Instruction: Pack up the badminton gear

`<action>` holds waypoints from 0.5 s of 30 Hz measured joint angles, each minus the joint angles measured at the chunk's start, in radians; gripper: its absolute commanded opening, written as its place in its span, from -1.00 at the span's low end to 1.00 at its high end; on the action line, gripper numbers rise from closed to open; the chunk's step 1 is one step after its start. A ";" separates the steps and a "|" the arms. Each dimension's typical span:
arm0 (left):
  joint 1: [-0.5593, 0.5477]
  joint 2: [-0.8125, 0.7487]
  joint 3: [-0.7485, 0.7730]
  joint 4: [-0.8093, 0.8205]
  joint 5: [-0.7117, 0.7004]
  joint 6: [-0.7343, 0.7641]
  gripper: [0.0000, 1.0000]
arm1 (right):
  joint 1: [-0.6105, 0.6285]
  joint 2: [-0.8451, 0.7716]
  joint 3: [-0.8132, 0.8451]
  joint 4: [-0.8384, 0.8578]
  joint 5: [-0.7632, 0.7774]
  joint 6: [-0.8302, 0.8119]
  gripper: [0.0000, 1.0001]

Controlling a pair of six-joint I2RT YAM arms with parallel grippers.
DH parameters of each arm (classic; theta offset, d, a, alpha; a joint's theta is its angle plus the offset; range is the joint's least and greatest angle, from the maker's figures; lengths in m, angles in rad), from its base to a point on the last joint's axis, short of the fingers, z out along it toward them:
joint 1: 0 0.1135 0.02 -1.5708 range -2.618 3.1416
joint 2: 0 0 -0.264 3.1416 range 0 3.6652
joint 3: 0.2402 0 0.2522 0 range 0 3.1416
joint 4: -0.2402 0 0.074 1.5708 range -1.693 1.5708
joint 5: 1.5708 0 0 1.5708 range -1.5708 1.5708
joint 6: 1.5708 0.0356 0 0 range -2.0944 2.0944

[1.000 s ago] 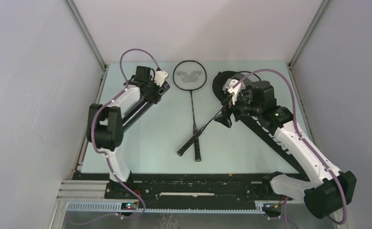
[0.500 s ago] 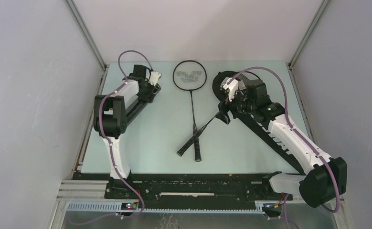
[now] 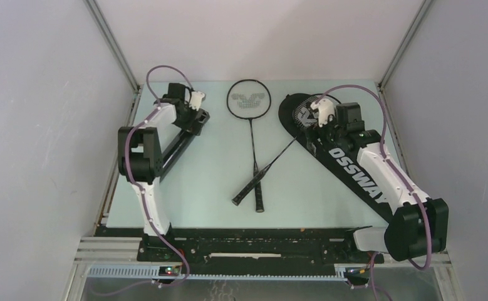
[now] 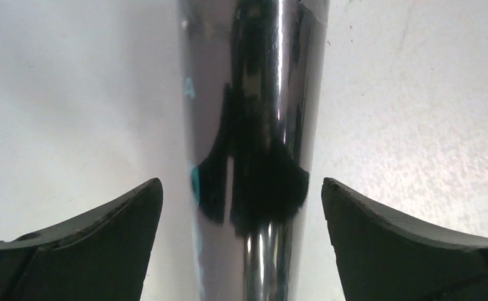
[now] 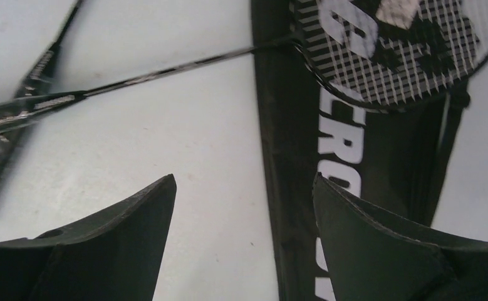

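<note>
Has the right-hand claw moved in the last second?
Yes. The right gripper travelled from beside the shaft of the slanted racket to over the wide far end of the bag, up and right in the top view.

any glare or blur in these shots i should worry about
Left wrist view: a bright glare streak runs down the glossy black tube, which also mirrors a dark shape; right wrist view: the racket handles at the left edge are soft, while the bag lettering reads fairly sharp; top external view: even light, faint shadows on the table.
</note>
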 measured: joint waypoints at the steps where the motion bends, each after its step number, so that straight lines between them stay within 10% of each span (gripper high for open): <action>1: 0.005 -0.018 -0.002 -0.003 0.003 -0.006 0.99 | -0.016 0.002 0.000 -0.007 0.011 0.000 0.77; 9: -0.020 -0.396 -0.178 0.046 0.114 -0.054 1.00 | -0.185 0.092 0.013 -0.023 0.066 -0.007 0.77; 15: -0.247 -0.575 -0.307 0.129 0.216 -0.076 1.00 | -0.315 0.253 0.102 -0.038 0.063 -0.006 0.76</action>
